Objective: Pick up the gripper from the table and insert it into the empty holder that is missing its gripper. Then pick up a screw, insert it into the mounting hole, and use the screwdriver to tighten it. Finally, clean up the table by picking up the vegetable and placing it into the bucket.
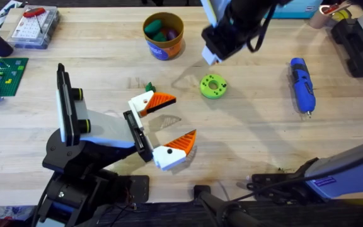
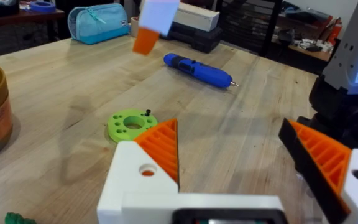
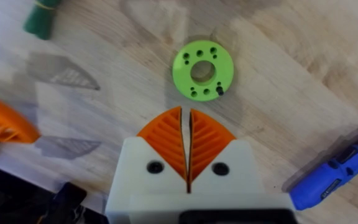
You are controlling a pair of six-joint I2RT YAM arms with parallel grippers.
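Note:
The lime-green ring disc (image 1: 213, 86) (image 3: 202, 68) lies mid-table with a small black screw (image 3: 219, 91) (image 2: 146, 112) standing in one of its holes. My right gripper (image 1: 212, 57) (image 3: 186, 124) hovers above and just behind it, its orange pads shut on nothing. My left gripper (image 1: 178, 118) (image 2: 229, 146) hovers left of the disc, wide open and empty. The blue screwdriver (image 1: 301, 85) (image 2: 197, 70) lies to the right. A small green vegetable (image 1: 149, 87) (image 3: 41, 18) sits by the left gripper's far finger. The orange bucket (image 1: 163, 36) holds vegetables. The holder is my left gripper's white finger mount with the empty screw hole.
A clear parts box (image 1: 33, 26) with a red-handled tool and a green brick plate (image 1: 2, 74) sit at the far left. Black cases (image 1: 358, 44) stand at the far right. Bare wood (image 1: 251, 126) lies between disc and front edge.

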